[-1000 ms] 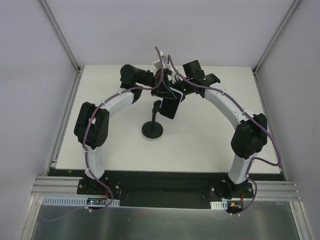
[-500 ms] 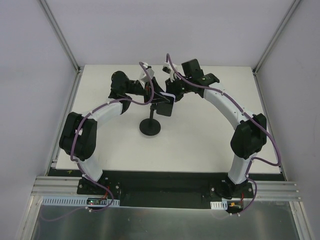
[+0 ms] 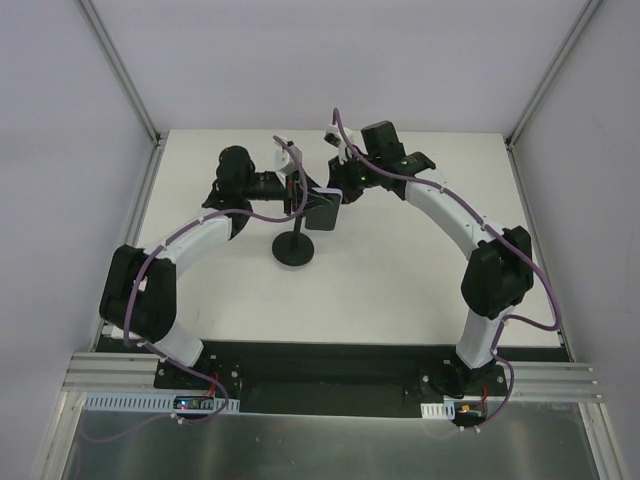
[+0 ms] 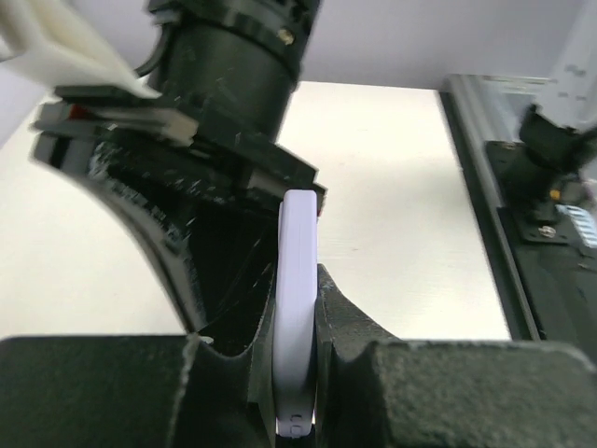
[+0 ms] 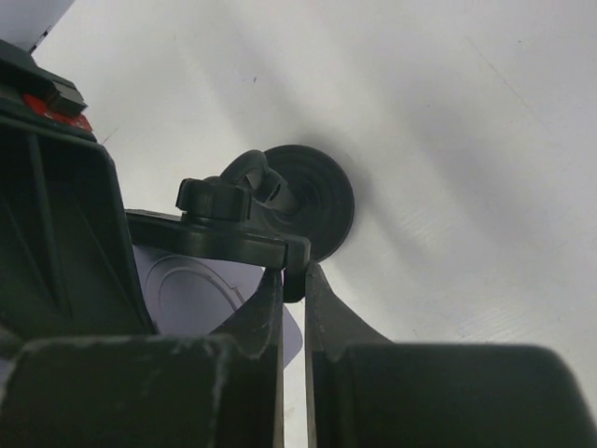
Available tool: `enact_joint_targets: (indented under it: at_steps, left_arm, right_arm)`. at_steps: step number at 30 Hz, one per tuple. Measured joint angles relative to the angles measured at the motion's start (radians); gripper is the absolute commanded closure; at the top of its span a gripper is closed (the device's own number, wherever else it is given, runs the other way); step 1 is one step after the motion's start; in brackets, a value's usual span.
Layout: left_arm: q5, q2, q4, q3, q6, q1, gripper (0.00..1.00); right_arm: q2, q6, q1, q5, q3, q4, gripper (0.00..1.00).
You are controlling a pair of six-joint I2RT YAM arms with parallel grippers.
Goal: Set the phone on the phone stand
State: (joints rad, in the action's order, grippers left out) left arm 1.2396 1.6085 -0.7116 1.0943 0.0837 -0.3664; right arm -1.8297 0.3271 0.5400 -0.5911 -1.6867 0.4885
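Observation:
The phone (image 3: 322, 214) hangs above the white table between my two grippers, dark face showing. In the left wrist view its pale edge (image 4: 297, 252) stands clamped between the jaws of my left gripper (image 4: 297, 313), which sits at the phone's left (image 3: 303, 200). The phone stand (image 3: 293, 250) stands just below-left of the phone on its round base. In the right wrist view my right gripper (image 5: 294, 280) is shut on the hooked end of the stand's cradle bracket (image 5: 219, 238). The phone's pale back (image 5: 201, 294) lies against the bracket, with the disc base (image 5: 317, 210) beyond.
The white table (image 3: 420, 280) is bounded by pale enclosure walls and aluminium corner posts (image 3: 120, 70). A black rail (image 3: 330, 365) with both arm bases runs along the near edge. The left arm arcs over the table's left half, the right arm over its right half.
Both grippers, the phone and the stand have shifted left and slightly toward the back. The left arm's elbow has swung outward to the left.

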Motion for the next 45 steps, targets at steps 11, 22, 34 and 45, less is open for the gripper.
enact_joint_targets:
  at_steps: [11, 22, 34, 45]
  left_arm:
    - [-0.926, -0.34, 0.032, -0.375, -0.198, -0.229, 1.0]
    - [-1.317, -0.191, -0.341, -0.454, -0.256, -0.393, 1.0]
    - [-1.5, -0.111, -0.437, -0.402, -0.171, -0.362, 1.0]
    - [-1.724, -0.157, -0.331, -0.395, -0.13, -0.269, 1.0]
  right_arm:
    - [0.288, -0.276, 0.129, 0.439, 0.464, -0.425, 1.0]
    - [0.359, -0.465, 0.343, 1.162, 0.595, -0.542, 1.0]
    - [0.386, -0.727, 0.506, 1.292, 0.592, -0.513, 0.33]
    - [0.795, -0.714, 0.519, 1.257, 0.774, -0.417, 0.32]
